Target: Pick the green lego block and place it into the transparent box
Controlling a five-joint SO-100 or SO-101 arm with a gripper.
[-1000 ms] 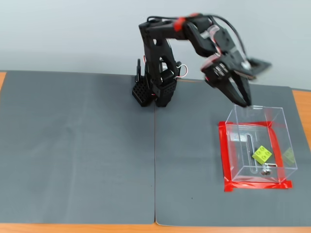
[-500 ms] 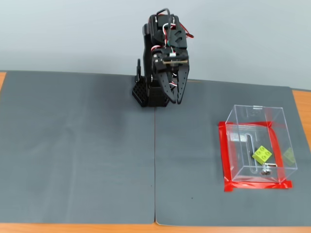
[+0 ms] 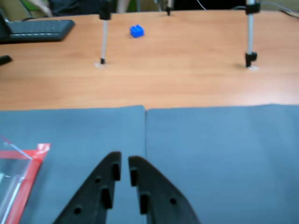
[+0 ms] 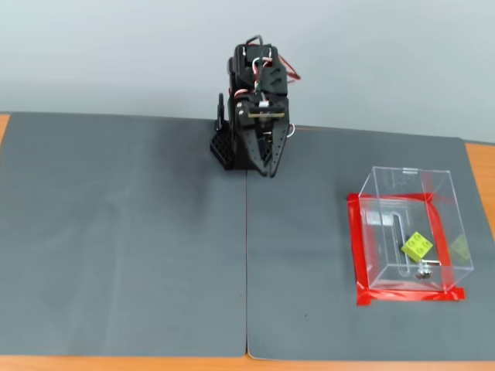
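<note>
So the green lego block is sitting inside the transparent box, down on its floor right next to the little metal piece, and the box is on the right side of the grey mat in the fixed view with red tape around its base. The arm is folded up at the back of the mat, well away from the box. In the wrist view the gripper is empty, fingers nearly together with just a thin gap, and a blue block sits out on the wooden table.

The wrist view's left edge cuts off most of the transparent box, its green lego block out of frame.
</note>
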